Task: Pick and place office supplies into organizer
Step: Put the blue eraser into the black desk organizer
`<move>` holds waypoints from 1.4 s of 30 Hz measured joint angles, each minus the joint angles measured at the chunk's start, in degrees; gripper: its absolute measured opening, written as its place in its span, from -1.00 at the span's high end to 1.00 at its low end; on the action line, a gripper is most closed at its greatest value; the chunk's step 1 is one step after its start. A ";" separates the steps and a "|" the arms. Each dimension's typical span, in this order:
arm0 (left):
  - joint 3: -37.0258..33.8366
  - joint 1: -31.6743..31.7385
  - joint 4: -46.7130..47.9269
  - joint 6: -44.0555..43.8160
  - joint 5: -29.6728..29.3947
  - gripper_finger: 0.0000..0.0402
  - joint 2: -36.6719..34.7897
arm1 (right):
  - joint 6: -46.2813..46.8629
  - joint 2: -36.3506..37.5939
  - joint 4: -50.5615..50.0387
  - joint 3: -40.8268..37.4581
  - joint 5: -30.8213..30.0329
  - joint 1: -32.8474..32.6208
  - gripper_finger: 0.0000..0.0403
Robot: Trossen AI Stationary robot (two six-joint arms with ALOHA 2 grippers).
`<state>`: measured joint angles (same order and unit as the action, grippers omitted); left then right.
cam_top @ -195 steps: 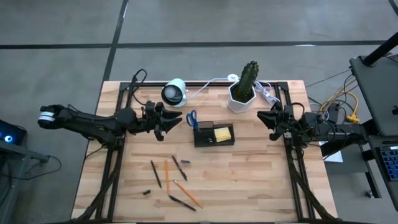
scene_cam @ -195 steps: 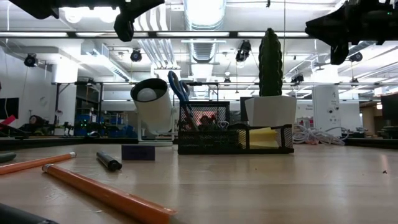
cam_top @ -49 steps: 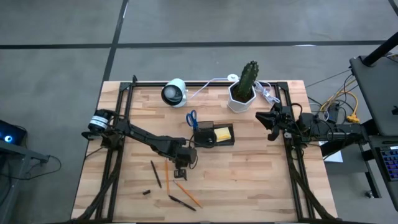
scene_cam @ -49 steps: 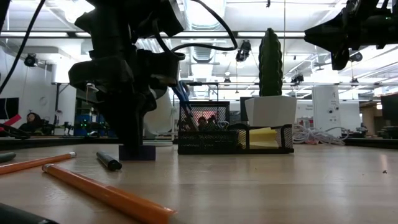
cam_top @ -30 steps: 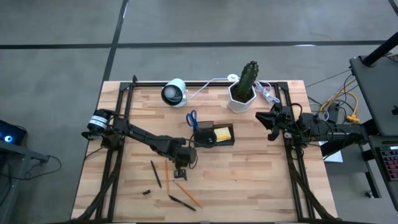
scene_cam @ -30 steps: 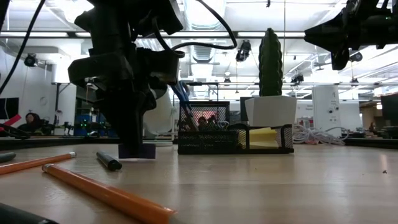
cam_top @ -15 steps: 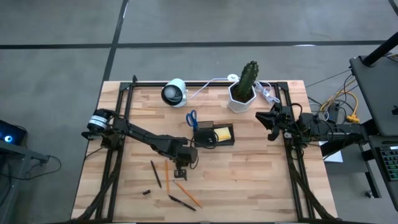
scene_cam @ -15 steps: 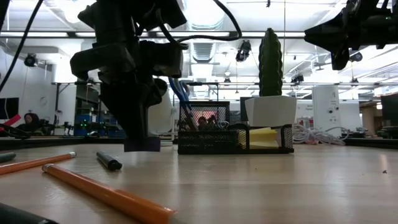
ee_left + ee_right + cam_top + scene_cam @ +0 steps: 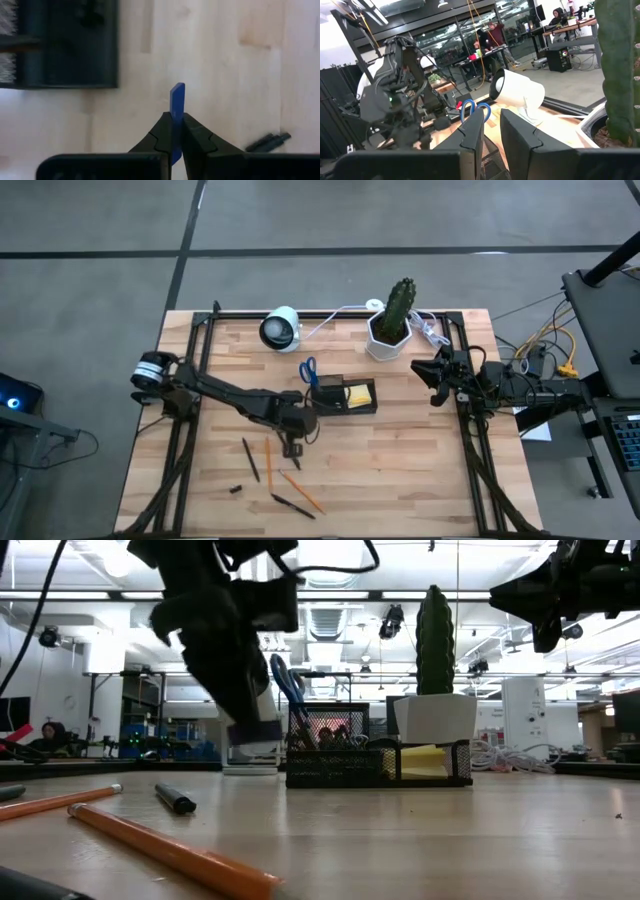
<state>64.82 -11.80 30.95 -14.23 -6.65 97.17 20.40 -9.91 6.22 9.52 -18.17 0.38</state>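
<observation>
High view: the left arm is stretched across the table, its gripper (image 9: 292, 442) just near of the organizer (image 9: 343, 397). A small blue stub (image 9: 177, 102) is clamped between its fingers, lifted off the wood. The right gripper (image 9: 438, 378) is parked far right, fingers slightly apart.

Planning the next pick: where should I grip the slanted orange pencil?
Mid-shaft, from straight above, left claw (now holding a blue tab) closing across the pencil. It lies flat, and one end sits close beside a black pen.
</observation>
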 joint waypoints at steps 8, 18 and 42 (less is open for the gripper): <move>0.00 1.64 -2.68 -0.09 -3.17 0.99 -3.12 | 0.00 0.00 0.01 0.00 -0.02 0.01 0.73; -0.03 4.55 -9.01 -0.14 -5.95 0.99 -3.38 | 0.37 0.00 0.02 0.00 -0.02 0.01 0.73; -1.08 7.06 -13.79 -0.38 -6.93 0.99 -2.72 | 0.33 0.00 0.02 0.02 -0.02 0.00 0.73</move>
<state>63.73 -4.74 17.16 -14.60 -13.58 94.45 20.73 -9.91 6.24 9.54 -18.20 0.38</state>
